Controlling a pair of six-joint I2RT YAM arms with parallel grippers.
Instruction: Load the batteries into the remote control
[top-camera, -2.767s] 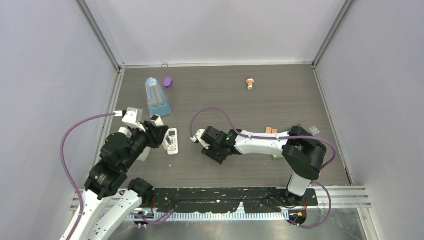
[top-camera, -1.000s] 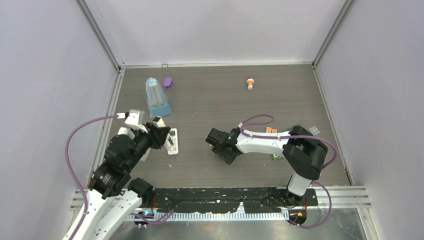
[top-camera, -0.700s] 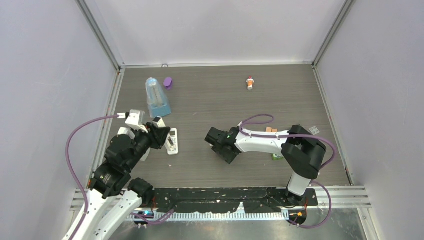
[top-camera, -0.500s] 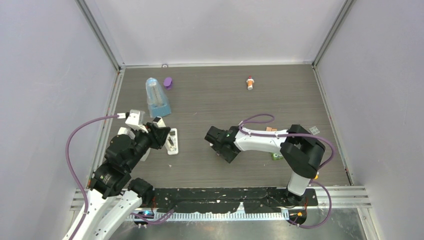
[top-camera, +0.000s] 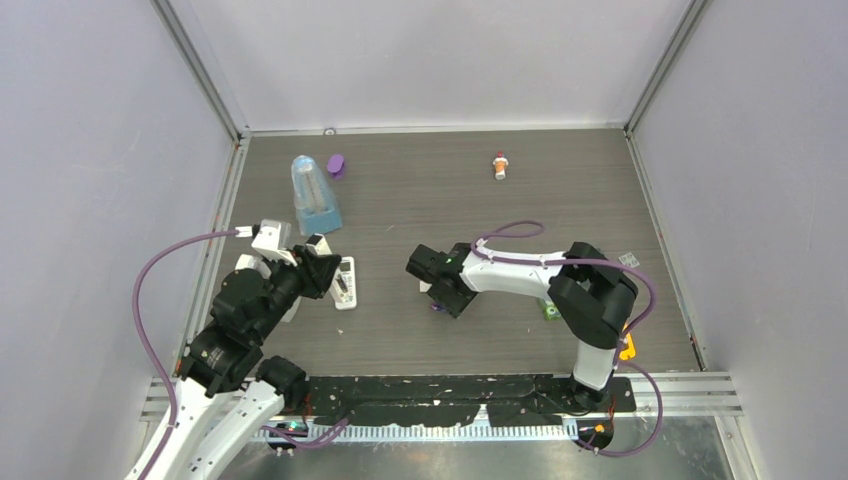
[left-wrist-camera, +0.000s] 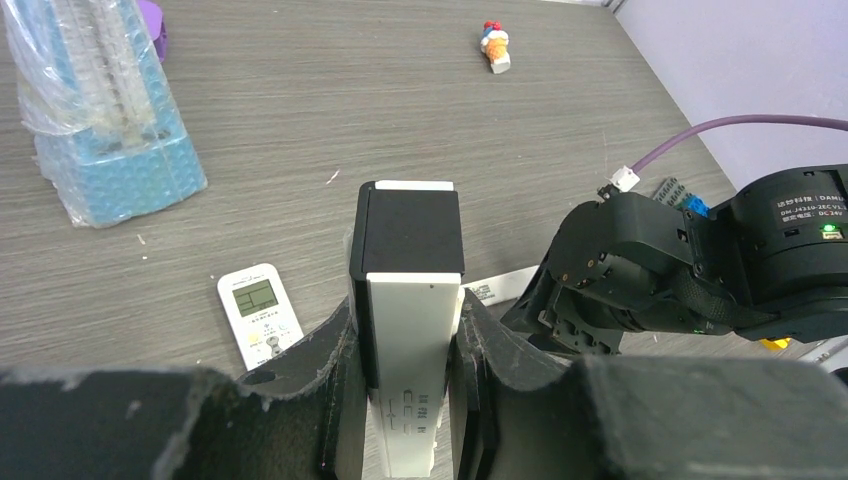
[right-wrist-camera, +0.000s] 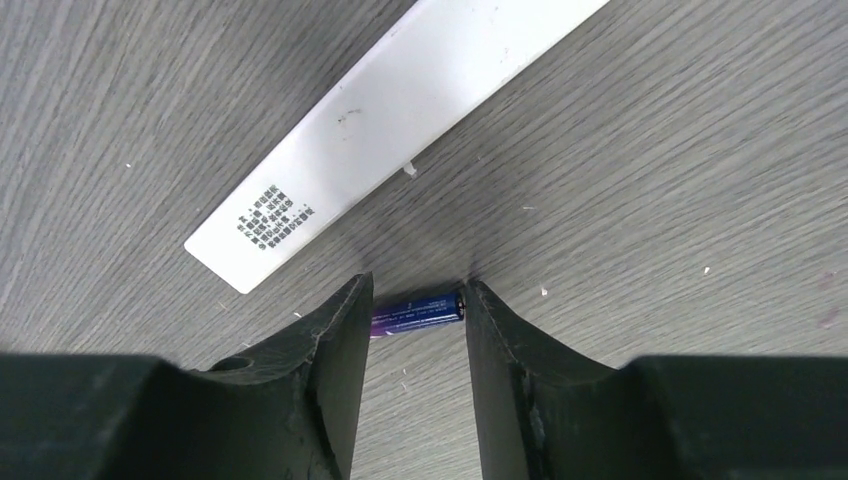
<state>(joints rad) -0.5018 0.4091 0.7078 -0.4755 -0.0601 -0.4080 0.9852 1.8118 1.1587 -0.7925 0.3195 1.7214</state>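
The left arm (top-camera: 235, 320) rises at the near left, its left gripper (left-wrist-camera: 407, 318) clamped on a white bar (left-wrist-camera: 410, 240), while the right arm (top-camera: 520, 270) stretches leftward, right gripper (right-wrist-camera: 415, 285) low with its fingers slightly parted.

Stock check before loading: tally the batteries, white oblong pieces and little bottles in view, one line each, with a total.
Batteries: 1, the purple battery between the fingers of the right pincer.
White oblong pieces: 3, the remote control, the black-tipped white bar in the left pincer, the labelled white strip.
Little bottles: 1, the red-and-white bottle.
Total: 5
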